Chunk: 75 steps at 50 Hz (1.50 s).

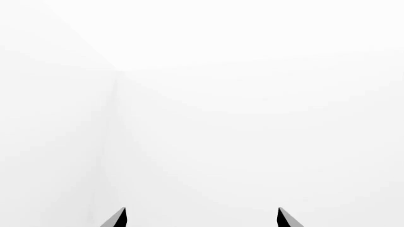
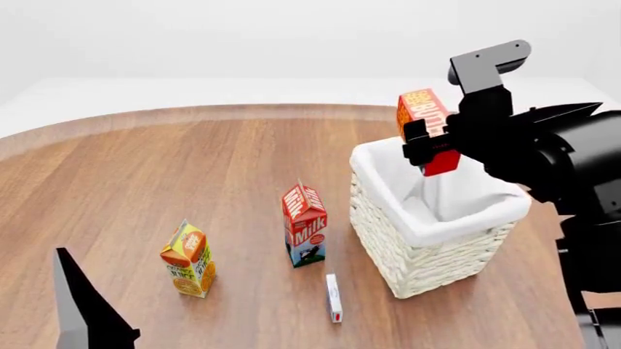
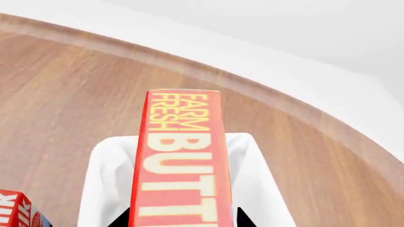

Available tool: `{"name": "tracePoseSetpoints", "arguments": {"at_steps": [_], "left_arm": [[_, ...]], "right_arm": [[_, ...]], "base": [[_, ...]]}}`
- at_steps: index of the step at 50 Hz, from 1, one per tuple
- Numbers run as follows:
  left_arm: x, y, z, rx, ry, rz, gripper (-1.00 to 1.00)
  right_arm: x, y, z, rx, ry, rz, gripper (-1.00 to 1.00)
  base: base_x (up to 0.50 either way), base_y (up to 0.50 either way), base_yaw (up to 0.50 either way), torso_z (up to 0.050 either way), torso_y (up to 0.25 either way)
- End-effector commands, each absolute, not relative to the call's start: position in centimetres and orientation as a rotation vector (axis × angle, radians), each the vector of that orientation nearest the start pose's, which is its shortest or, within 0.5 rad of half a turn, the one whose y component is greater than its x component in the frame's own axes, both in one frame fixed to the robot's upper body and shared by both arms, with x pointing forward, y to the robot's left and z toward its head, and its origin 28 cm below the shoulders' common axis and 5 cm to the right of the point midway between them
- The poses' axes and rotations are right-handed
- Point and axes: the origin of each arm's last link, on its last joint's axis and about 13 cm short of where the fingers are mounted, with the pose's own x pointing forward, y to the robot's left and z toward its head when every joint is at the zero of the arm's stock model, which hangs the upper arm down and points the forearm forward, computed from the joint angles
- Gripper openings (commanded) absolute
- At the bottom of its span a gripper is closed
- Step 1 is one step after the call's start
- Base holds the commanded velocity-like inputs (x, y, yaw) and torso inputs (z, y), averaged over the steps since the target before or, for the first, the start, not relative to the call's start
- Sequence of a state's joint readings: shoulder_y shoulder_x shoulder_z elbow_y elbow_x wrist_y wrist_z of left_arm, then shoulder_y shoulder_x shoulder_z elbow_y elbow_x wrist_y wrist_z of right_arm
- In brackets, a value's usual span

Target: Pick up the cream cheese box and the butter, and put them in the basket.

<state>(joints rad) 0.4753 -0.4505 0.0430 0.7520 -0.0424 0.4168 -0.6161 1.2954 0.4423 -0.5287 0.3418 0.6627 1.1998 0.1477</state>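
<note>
currently the right gripper [image 2: 434, 145] is clamped on the butter [image 2: 424, 116] and holds it in the air above the open mouth of the basket [image 2: 466, 251]. seen from the head camera, the butter's orange upper end rises above the black fingers and a red lower part hangs below them, over the far-left part of the cloth liner. the box is tilted, not upright.

from the right wrist camera, the butter [image 3: 180, 161] fills the centre, its red face reading "farm fresh butt…", with the dark fingertips [image 3: 242, 218] showing at either side of it. the white liner of the basket [image 3: 107, 179] lies directly behind the box, and the wooden table [image 3: 57, 90] extends beyond.

the cream cheese box [image 2: 333, 297] lies flat on the table [image 2: 174, 174], just in front of the milk carton [image 2: 305, 225] and near the basket's front-left corner, apart from both. the orange juice carton [image 2: 188, 259] stands upright to the left of the milk carton.

the left gripper [image 1: 202, 218] shows two dark fingertips spread wide apart with nothing between them, against a blank white background. in the head view a dark part of the left arm [image 2: 83, 309] sits at the lower left edge.
</note>
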Motion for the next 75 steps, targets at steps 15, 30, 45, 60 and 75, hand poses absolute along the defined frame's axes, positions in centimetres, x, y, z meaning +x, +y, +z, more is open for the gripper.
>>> {"name": "tracePoseSetpoints", "arguments": {"at_steps": [15,30,45,60,75], "left_arm": [[10.6,24.0,13.0,0.024,-0.702,0.229,1.00],[10.6,24.0,12.8,0.022,-0.704,0.228,1.00],[10.6,23.9,13.0,0.021,-0.704,0.227,1.00],[10.6,24.0,13.0,0.020,-0.704,0.226,1.00],[10.6,24.0,12.9,0.019,-0.704,0.227,1.00]], "right_arm": [[37.8,-16.1,26.5,-0.251,0.470,0.007,-1.00],[38.6,-16.1,26.0,-0.266,0.522,-0.019,-1.00],[38.7,-15.8,25.8,-0.298,0.542,-0.005,-1.00],[39.0,-15.6,25.4,-0.311,0.562,0.001,-1.00],[39.2,-15.5,25.1,-0.335,0.580,-0.008,-1.00]], "base": [[0.00,0.00,0.00,0.000,0.001],[0.00,0.00,0.00,0.001,0.001],[0.00,0.00,0.00,0.001,0.001],[0.00,0.00,0.00,0.000,0.001],[0.00,0.00,0.00,0.001,0.001]]}}
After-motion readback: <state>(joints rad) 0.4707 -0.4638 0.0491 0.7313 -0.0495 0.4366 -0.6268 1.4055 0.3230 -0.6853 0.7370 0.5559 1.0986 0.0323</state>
